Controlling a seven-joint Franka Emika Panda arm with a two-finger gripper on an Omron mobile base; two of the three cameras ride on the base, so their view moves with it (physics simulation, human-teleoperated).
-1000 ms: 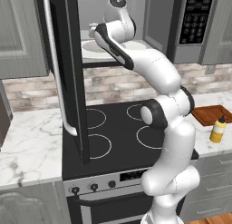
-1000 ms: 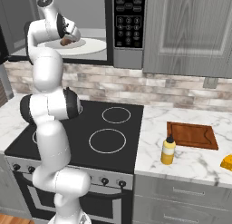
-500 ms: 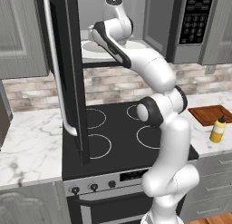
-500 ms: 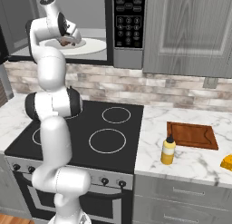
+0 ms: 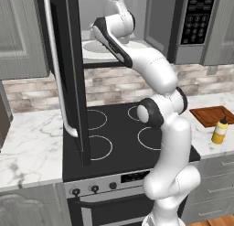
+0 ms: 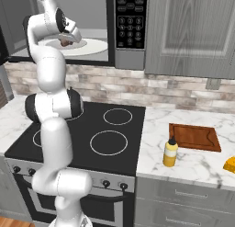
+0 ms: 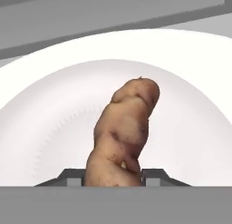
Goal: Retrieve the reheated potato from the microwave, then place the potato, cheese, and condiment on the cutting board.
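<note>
Two small dark finger tips of my gripper point(image 7: 113, 175) sit tight against the sides of the potato point(image 7: 122, 137), one on each side, so I am clamped on it near its lower end. The potato lies on the round white plate point(image 7: 190, 128) inside the microwave point(image 6: 131, 28), whose door point(image 5: 68, 74) stands wide open.

I think the potato is light and firm. It is lumpy and a bit smooth, so it could slip or twist if I squeeze only the end. A hold across its fat middle would be safer.

From my hand it looks long and bumpy. Its long way runs straight out from my fingers, leaning a little to one side.

Far off to my right, on the counter, the cutting board point(image 6: 195, 136) waits. The condiment point(image 6: 170, 152) stands just in front of it, and the cheese point(image 6: 230, 165) lies near the edge.
</note>
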